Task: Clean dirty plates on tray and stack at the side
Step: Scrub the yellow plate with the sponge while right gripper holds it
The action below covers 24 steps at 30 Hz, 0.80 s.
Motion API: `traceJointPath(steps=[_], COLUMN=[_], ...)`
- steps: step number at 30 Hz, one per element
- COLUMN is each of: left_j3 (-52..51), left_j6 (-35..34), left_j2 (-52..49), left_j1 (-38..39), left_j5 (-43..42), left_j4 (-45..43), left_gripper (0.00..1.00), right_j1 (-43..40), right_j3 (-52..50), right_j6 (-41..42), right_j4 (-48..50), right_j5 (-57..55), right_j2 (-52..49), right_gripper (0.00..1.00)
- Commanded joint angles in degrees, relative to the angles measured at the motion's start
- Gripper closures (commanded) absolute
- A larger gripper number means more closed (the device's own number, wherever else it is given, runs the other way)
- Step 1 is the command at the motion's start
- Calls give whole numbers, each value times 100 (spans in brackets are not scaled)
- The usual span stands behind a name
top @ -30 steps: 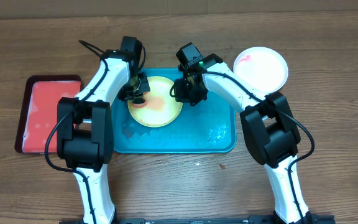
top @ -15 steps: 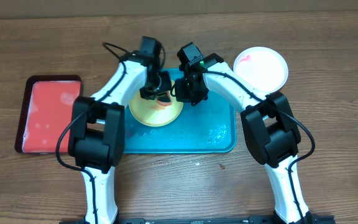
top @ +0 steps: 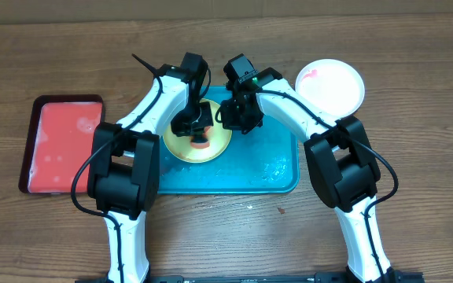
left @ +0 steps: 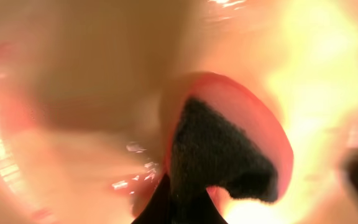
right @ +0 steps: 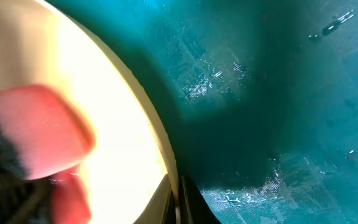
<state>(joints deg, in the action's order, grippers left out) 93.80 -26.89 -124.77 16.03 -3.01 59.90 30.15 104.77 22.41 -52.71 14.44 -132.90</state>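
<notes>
A yellow-green plate (top: 179,141) lies on the left half of the teal tray (top: 266,157). My left gripper (top: 198,130) is shut on a red sponge (top: 200,142) with a dark scrub side and presses it on the plate's middle. In the left wrist view the sponge (left: 229,149) fills only the middle of the frame against the plate (left: 73,93). My right gripper (top: 231,119) is shut on the plate's right rim, which shows between its fingers in the right wrist view (right: 176,199). A white plate (top: 329,85) with a red smear sits on the table at the right. The pale blue plate is out of view.
A red tray (top: 61,143) with a dark rim lies on the table at the far left. The right half of the teal tray (right: 278,93) is wet. Both arms cross over the tray's back edge.
My left gripper has swept the sponge from the plate's left rim across to its upper right, then down onto its middle. The right gripper has held still on the rim.
</notes>
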Motion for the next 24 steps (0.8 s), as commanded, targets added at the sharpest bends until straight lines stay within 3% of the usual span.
traceJointPath(steps=[1,6,9,13,19,24], left_j3=[-31,-15,-15,-15,-22,-22], left_j6=[-22,-223,-299,-295,-286,105], left_j2=[-151,-149,-149,-149,-151,-151], left_j1=[-146,-310,-417,-481,-391,-197], left_j5=[1528,2485,2518,1580,-887,-1506], left_j4=[275,205,-127,-621,-1152,-1235], left_gripper=[96,96,96,96,96,96], right_j1=[-22,-22,-22,-22,-22,-22], right_j3=[-68,-68,-68,-68,-68,-68], right_j6=[13,13,13,15,15,15], right_j4=[-4,-4,17,39,39,35], right_j5=[-195,-195,-195,-195,-192,-192], right_j2=[-74,-74,-74,-74,-74,-74], right_gripper=[96,96,96,96,96,96])
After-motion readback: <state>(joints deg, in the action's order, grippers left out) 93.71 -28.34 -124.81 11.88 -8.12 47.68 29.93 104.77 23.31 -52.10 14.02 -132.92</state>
